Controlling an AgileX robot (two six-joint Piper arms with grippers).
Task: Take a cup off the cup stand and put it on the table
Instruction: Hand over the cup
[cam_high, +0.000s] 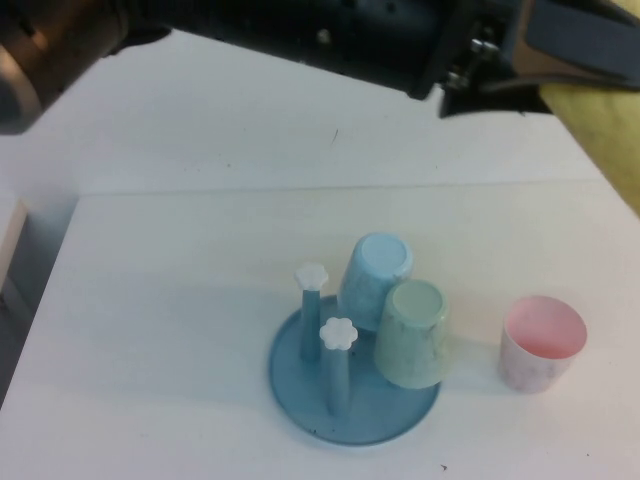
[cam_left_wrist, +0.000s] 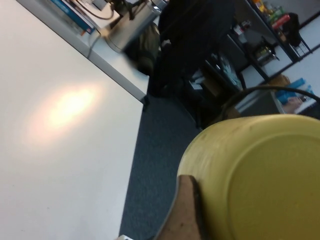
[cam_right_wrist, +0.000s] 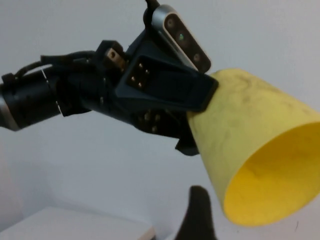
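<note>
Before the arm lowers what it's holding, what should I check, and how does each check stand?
1. The cup gripped by left claw: ok, raised at the far right.
2. Cup off the cup stand: ok.
3. Bare table for set-down: ok, left of the stand.
4. Pink cup out of the way: ok, upright right of the stand.
5. Cup upright: not ok, held tilted.
6. Right claw out of the way: cannot tell, barely in view.

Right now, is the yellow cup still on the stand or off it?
Off it. The left gripper holds the yellow cup raised above the table, clear of the cup stand. The right gripper sits below.
</note>
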